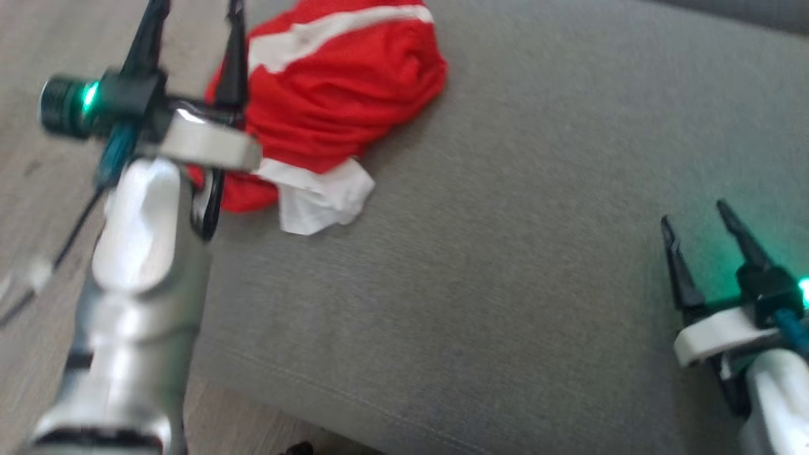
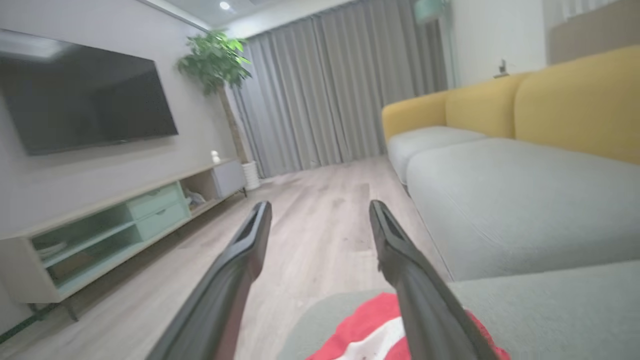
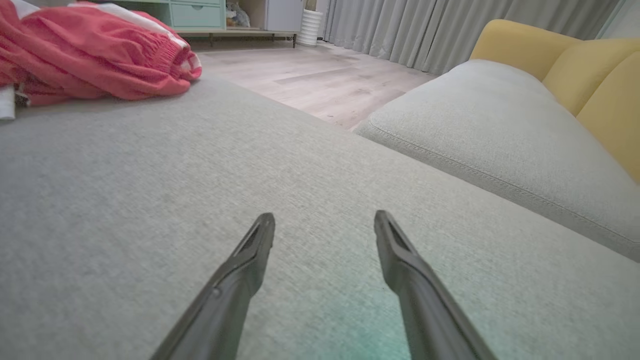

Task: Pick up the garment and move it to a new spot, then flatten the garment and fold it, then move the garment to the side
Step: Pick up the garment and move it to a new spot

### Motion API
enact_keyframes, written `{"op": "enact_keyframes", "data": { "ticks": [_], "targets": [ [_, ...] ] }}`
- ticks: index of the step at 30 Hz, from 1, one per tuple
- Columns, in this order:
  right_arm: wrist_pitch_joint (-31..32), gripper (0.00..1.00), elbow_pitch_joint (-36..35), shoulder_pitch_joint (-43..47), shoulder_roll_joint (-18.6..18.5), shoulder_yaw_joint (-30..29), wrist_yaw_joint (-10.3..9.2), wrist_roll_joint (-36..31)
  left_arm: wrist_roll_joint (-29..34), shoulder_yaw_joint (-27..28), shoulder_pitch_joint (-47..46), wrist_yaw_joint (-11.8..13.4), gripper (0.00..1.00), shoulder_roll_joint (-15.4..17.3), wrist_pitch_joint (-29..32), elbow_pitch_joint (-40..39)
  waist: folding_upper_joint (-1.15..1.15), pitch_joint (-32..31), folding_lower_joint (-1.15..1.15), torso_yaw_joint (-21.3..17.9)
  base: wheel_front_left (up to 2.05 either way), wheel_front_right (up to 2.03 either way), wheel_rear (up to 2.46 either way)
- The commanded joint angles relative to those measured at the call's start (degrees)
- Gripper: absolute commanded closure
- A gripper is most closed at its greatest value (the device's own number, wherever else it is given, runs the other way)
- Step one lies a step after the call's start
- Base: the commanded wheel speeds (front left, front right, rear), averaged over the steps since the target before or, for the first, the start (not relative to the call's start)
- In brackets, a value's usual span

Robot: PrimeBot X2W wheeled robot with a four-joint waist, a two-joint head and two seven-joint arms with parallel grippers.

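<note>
A crumpled red garment (image 1: 335, 95) with white bands lies near the far left corner of the grey cushion (image 1: 505, 253). My left gripper (image 1: 196, 19) hovers open over the garment's left edge, its fingers running up past the top of the head view. In the left wrist view the left gripper (image 2: 320, 207) holds nothing, and the garment (image 2: 365, 330) peeks out below its fingers. My right gripper (image 1: 694, 215) stands open low over the cushion at the lower right, far from the cloth. From the right wrist, the right gripper (image 3: 324, 217) is empty and the garment (image 3: 90, 55) lies far off at the upper left.
Wooden floor (image 1: 38, 189) runs along the cushion's left edge. A second grey seat (image 3: 475, 120) with yellow backrests (image 2: 575, 100) stands beyond a gap. A TV console (image 2: 125, 225), a wall screen (image 2: 85, 100), a potted plant (image 2: 215, 60) and curtains (image 2: 340, 85) line the room.
</note>
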Motion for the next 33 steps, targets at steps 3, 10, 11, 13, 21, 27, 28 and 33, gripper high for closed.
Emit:
{"op": "enact_keyframes", "data": {
  "ticks": [3,10,11,13,21,27,28,33],
  "targets": [
    [-0.6,0.00,-2.1,-1.8,-3.1,1.6,0.39,-0.2,-0.1,-2.0,-8.7,-1.4,0.00,2.3,0.0,8.1,0.00,6.1,-0.01,-5.0,0.00,0.00,0.00],
    [-0.6,0.00,-3.1,-3.8,-4.6,1.4,0.39,0.1,-5.1,-12.1,-19.1,-2.1,0.00,1.2,3.8,24.2,0.00,10.6,-0.01,-8.8,0.00,0.00,0.00],
    [-0.6,0.00,-3.3,-4.1,-4.7,1.4,0.39,0.0,-6.7,-13.3,-19.9,-2.1,0.00,1.3,4.4,25.6,0.00,11.4,-0.01,-9.1,0.00,0.00,0.00],
    [-0.6,0.00,-3.8,-4.7,-4.7,1.4,0.39,0.0,-9.7,-15.6,-21.5,-2.1,0.00,1.5,5.9,28.0,0.00,13.0,-0.01,-9.7,0.00,0.00,0.00],
    [-0.6,0.00,-3.9,-6.9,-3.5,0.4,0.39,-0.1,-16.7,-21.3,-23.4,-2.1,0.78,3.4,8.3,33.8,0.00,16.1,-0.01,-10.5,0.00,0.00,0.00],
    [-0.6,0.00,-3.3,-8.0,-1.2,0.1,0.39,0.9,-19.8,-23.8,-24.7,-2.1,1.00,5.4,4.1,33.5,0.00,14.2,-0.01,-10.3,0.00,0.00,0.00],
    [-0.6,0.00,-3.2,-8.2,-0.6,0.1,0.39,1.2,-20.0,-24.4,-25.2,-2.1,1.00,6.0,3.4,33.3,0.00,13.4,-0.01,-10.5,0.00,0.00,0.00],
    [-0.6,0.00,-2.0,-8.7,3.0,0.0,0.39,2.4,-19.6,-27.3,-29.2,-2.1,1.00,9.3,0.8,30.6,0.00,7.4,-0.01,-12.0,0.00,0.00,0.00]
  ]
}}
